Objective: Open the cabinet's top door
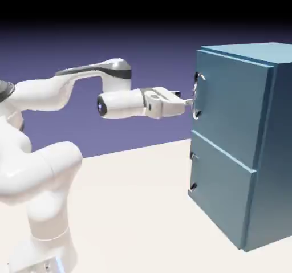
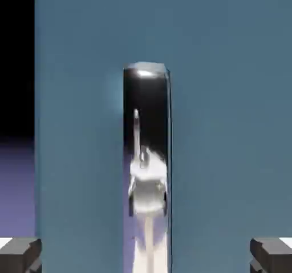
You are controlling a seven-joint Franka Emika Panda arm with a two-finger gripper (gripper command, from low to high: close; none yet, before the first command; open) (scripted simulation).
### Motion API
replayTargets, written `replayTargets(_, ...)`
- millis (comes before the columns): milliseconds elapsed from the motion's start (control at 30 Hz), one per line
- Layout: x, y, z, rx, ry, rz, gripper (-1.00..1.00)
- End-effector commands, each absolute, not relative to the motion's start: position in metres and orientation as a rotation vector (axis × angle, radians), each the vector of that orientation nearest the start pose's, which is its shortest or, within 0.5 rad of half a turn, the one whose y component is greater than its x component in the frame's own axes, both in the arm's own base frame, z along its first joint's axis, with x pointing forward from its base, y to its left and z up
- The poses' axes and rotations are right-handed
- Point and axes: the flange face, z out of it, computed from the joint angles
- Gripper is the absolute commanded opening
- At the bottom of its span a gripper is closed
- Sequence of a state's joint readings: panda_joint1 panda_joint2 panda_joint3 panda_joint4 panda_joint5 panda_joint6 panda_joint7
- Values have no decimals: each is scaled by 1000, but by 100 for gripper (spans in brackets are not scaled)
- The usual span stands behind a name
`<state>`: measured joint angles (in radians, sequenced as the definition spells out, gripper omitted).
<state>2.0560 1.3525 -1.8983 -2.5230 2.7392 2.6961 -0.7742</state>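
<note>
The teal-blue cabinet (image 1: 245,141) stands at the right of the exterior view. Its top door (image 1: 231,109) sits flush in the cabinet front, with a thin pale-grey loop handle (image 1: 197,95) along its left edge. My gripper (image 1: 191,102) reaches level from the left, and its tips sit right at that handle. In the hand view the shiny handle (image 2: 146,169) runs upright down the middle of the door panel (image 2: 228,123). The two grey fingertips (image 2: 20,253) sit wide apart at the bottom corners, either side of the handle, so my gripper is open with nothing gripped.
Below the top door is a second panel (image 1: 219,189) with a shorter dark handle (image 1: 194,172) on its left edge. The pale table (image 1: 131,209) stretches from the robot's base to the cabinet foot.
</note>
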Motion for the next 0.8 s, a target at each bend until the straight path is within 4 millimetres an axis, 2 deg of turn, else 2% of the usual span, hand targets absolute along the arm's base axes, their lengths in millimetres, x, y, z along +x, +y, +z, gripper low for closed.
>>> replayTargets(0,413,91,462,-1756,787,-1799,0)
replayTargets(67,432,89,462,-1755,788,-1798,0)
replayTargets(100,432,89,462,-1755,788,-1798,-100)
replayTargets(133,432,89,462,-1755,788,-1798,-100)
replayTargets(300,394,68,462,-1764,651,-1708,-100)
replayTargets(533,347,31,462,-1766,460,-1574,-100)
replayTargets(767,312,-8,462,-1756,303,-1456,-100)
